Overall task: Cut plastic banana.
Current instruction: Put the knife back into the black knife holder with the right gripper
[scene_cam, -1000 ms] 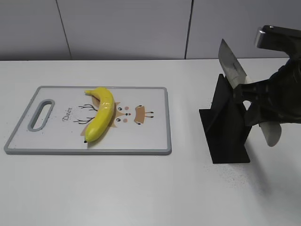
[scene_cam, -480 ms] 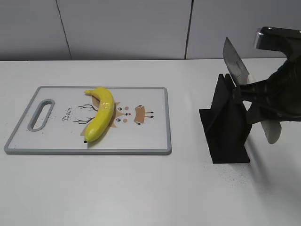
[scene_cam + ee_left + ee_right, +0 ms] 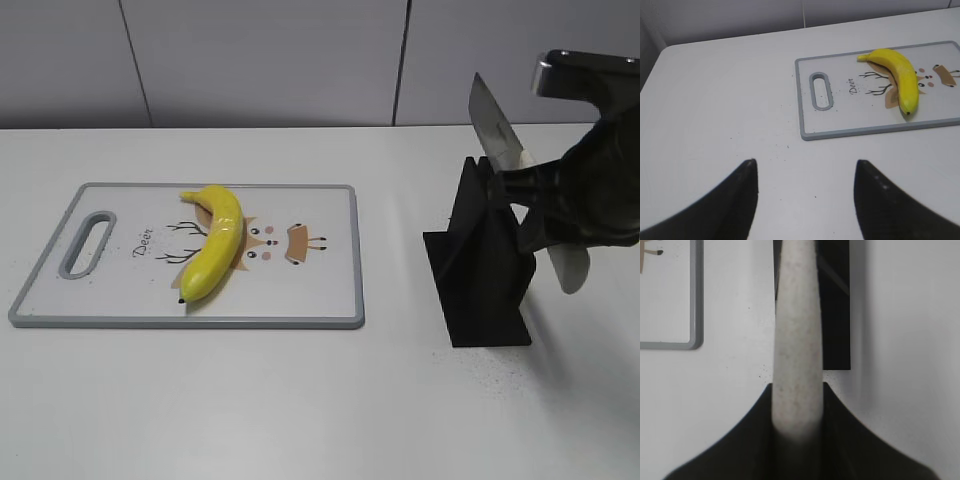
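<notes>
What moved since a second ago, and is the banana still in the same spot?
The right gripper, its fingers shut on the knife, moved it a little sideways above the black knife stand. The plastic banana stayed put on the cutting board. The left gripper is open above the table.

The banana [image 3: 212, 243] lies on the board [image 3: 320, 290], at the left side of the table [image 3: 300, 400]. The stand [image 3: 480, 270] is well apart to the right. The knife [image 3: 497, 128] is above the stand, held in the right gripper [image 3: 535, 190].
</notes>
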